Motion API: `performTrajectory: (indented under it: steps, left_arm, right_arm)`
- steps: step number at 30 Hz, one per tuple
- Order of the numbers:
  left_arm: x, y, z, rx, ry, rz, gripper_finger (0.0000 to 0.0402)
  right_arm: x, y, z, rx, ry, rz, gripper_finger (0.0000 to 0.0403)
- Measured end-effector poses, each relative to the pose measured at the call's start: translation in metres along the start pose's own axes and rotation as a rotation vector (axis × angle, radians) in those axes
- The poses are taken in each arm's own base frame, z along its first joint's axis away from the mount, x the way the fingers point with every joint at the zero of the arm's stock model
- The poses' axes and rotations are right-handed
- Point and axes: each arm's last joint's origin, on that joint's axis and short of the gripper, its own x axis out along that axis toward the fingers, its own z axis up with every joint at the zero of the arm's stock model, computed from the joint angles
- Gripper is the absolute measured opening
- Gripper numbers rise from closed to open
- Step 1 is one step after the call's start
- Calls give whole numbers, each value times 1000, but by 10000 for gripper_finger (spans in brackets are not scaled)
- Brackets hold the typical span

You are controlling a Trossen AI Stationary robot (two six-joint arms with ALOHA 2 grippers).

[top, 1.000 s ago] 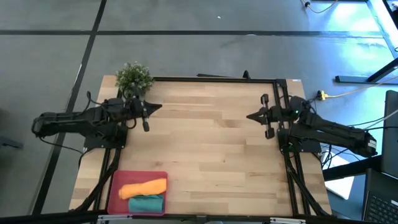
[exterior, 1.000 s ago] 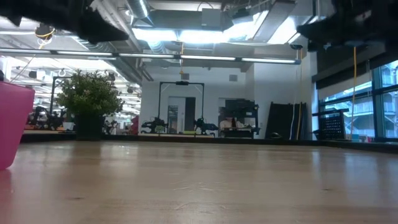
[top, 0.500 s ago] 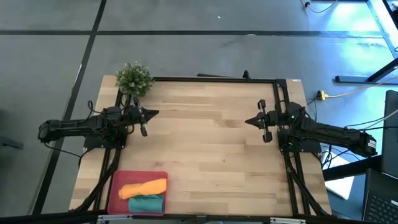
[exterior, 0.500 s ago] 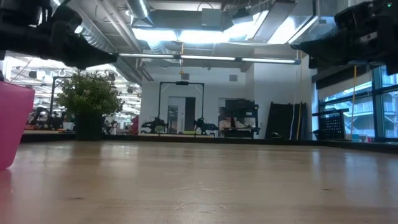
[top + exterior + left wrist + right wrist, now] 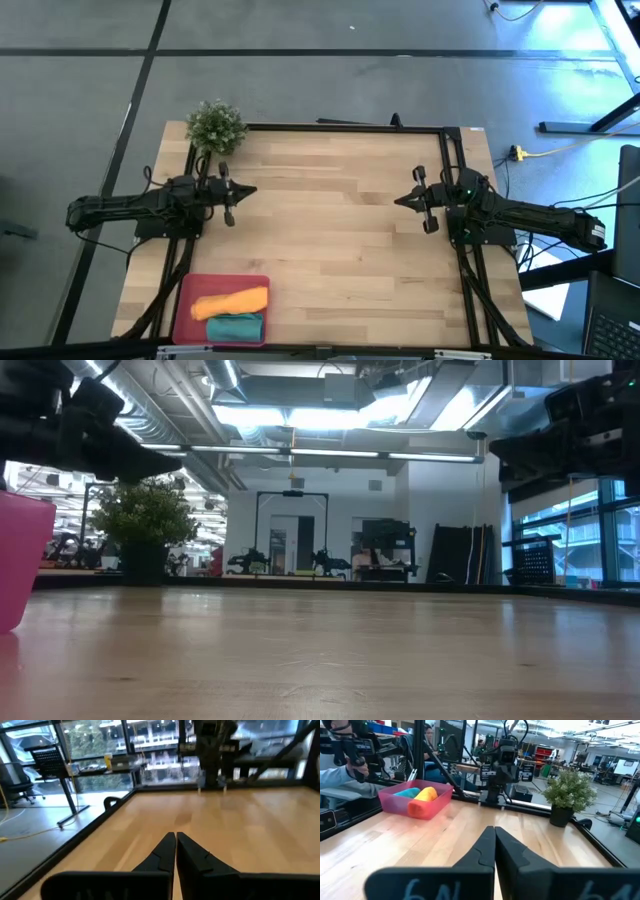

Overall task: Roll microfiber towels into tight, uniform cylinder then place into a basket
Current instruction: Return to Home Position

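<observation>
**Both towels rolled in the basket, arms empty above the table**

The rolled orange towel [image 5: 232, 300] and rolled teal towel [image 5: 235, 326] lie side by side, touching, in the red-pink basket [image 5: 183, 290] at the near-left corner of the wooden table [image 5: 340, 250]. The left gripper [image 5: 248, 190] hovers at the left side near the potted plant [image 5: 215, 125], fingers pressed together and empty. The right gripper [image 5: 400, 201] hovers at the right side, likewise closed on nothing.
</observation>
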Motion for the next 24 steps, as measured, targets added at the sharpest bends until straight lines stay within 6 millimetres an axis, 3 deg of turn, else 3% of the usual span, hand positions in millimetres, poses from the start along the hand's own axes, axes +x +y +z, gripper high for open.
performTrajectory:
  steps: [6, 14, 24]
  left_arm:
    - [0, 0, -5, -37, 59, 8, 13]
    - [0, 0, -5, -468, 56, 23, 21]
    - [0, 0, -6, -474, 57, 24, 9]
  right_arm:
    - [0, 0, -1, 5, 7, 0, 13]
    - [0, 0, -1, 4, 7, 0, 15]
    - [0, 0, -1, 4, 7, 0, 11]
